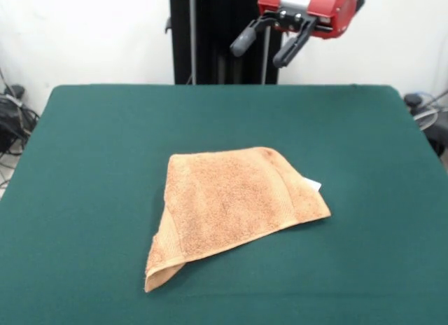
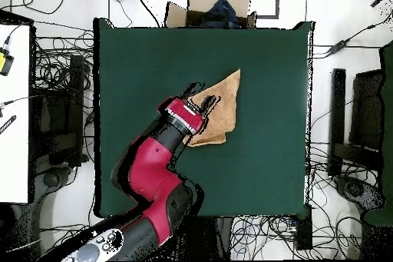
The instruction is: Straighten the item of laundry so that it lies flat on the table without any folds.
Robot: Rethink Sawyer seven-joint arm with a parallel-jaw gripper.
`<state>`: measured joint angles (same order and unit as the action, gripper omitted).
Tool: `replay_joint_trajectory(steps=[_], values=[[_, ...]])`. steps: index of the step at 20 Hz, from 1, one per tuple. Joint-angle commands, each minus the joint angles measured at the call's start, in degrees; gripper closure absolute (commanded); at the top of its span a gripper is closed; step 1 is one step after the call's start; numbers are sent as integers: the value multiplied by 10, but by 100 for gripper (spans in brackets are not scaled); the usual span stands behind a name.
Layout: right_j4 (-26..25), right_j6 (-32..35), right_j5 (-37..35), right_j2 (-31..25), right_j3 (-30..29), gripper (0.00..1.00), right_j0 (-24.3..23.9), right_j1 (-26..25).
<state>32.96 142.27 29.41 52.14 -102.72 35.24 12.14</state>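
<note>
I see the hand towel (image 1: pixel 234 206) lying near the middle of the green table (image 1: pixel 84 164), folded over on itself, its near-left corner doubled under and a white tag (image 1: pixel 313 184) poking out at the right. My gripper (image 1: pixel 269 46) hangs high above the towel, jaws spread wide and empty. Pinching both layers would drag the fold rather than open it. In the overhead view, a cardboard box (image 2: pixel 201 7) beyond the table holds something dark.

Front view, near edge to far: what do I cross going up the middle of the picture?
Bare table → towel → bare table again → open gripper, hanging high above the towel.
</note>
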Motion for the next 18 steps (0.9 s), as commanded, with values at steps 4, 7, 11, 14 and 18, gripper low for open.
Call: replay_joint_trajectory(steps=[4, 7, 11, 14, 18], values=[[-99, -46, -86, -13, 72, 0, -19, -7], [-143, -39, -98, -23, 78, 0, -38, 16], [-192, -40, -140, -39, 91, 0, -54, 44], [-244, -46, -189, -68, 99, 0, -71, 82], [-339, -60, -248, -142, 105, 0, -123, 154]])
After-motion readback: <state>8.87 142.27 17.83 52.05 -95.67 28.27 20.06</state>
